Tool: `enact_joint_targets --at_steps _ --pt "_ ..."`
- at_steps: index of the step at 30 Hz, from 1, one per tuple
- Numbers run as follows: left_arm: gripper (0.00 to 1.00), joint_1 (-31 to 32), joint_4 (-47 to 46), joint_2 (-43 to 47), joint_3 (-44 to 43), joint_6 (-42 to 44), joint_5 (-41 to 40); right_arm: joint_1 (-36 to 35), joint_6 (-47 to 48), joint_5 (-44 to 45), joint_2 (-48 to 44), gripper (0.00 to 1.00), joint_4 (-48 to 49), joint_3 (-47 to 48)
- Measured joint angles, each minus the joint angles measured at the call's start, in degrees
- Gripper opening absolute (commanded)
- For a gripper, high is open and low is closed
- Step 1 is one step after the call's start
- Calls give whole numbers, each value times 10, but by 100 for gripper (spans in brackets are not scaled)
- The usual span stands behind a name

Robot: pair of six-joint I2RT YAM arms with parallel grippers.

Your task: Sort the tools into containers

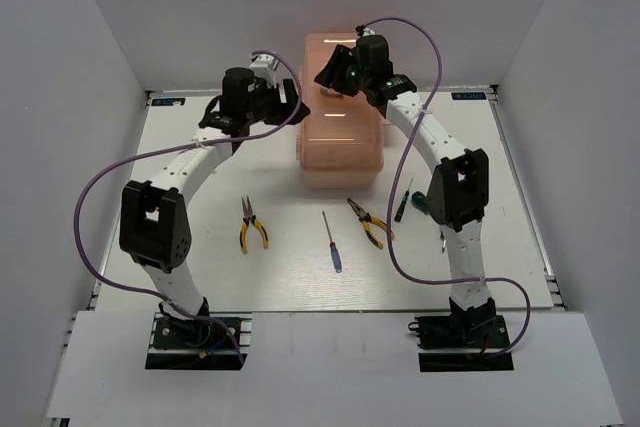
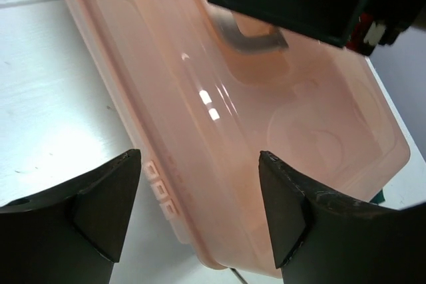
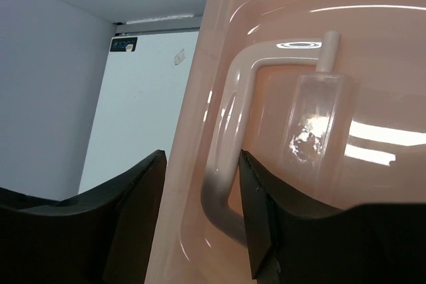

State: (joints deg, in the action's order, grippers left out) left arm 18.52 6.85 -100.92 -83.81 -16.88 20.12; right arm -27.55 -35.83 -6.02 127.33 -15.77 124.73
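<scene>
The left gripper spreads wide beside the pink toolbox far back on the worktop, the right gripper is part-open over its lid handle, and left pliers, blue screwdriver, right pliers and green screwdriver lie in front.

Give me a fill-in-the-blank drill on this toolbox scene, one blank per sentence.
1. On the table lie ___ yellow-handled pliers.
2. The screwdriver between them has a ___ handle.
3. The right gripper stands open around the white ___ on the lid of the toolbox.
4. The left gripper, at the toolbox's edge, is ___.

Missing words: two; blue; handle; open.
</scene>
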Motion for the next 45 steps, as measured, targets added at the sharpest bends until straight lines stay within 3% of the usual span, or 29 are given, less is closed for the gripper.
enact_joint_targets --at_steps 8,15,19,26,40,45 --pt "80 -38 -19 0 -50 -17 3 11 -28 -34 0 49 0 0" --pt "59 -53 -70 -46 -123 -73 56 16 -40 -47 0 48 1 0" --pt "59 -53 -97 -103 -165 -118 104 17 -44 -50 0 48 2 0" --pt "70 -53 -103 -193 -226 -186 151 21 -48 -59 0 47 4 0" --pt "73 -54 -79 -299 -419 -272 177 28 -58 -78 0 45 8 0" --pt "73 -56 -47 -330 -436 -289 200 29 -58 -81 0 45 9 0"
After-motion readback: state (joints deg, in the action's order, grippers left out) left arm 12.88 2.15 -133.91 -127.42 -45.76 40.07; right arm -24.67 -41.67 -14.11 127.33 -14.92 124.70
